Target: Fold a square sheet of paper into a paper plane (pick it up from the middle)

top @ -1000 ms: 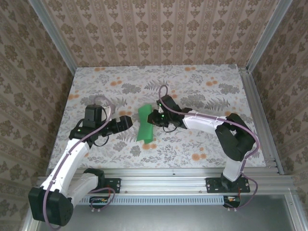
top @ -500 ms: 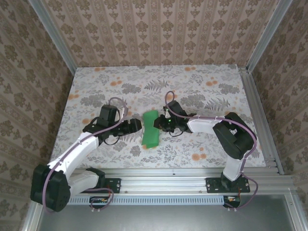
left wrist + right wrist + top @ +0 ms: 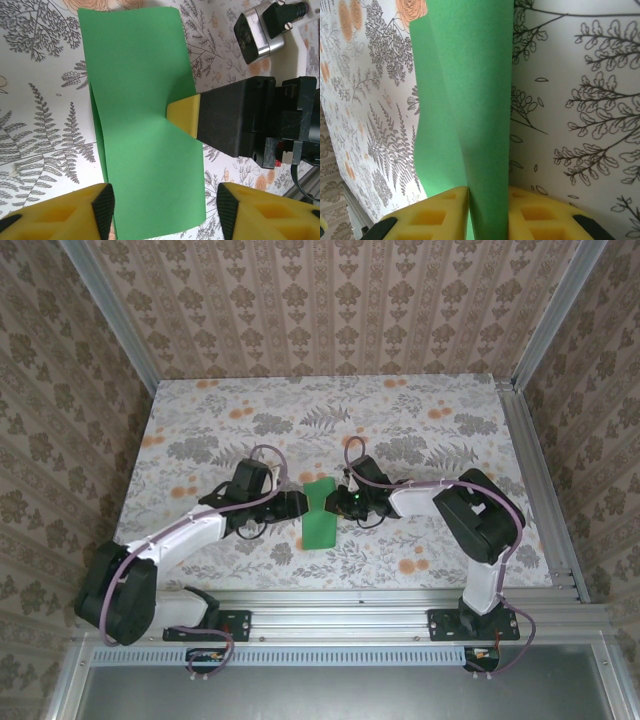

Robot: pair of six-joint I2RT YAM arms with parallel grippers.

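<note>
First fold, I'd judge: the right gripper (image 3: 487,202) clamps the doubled square sheet of paper (image 3: 140,100), its edge between the left gripper (image 3: 162,210)'s spread fingers (image 3: 65,215), which should close next.

No text, label, brand or number can be read anywhere.

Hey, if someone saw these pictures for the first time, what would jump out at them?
The bright green sheet of paper lies at the middle of the flowered table, folded over on itself. The right gripper pinches it from the right between yellow fingers. The left gripper faces it from the other side with its jaws apart.
</note>
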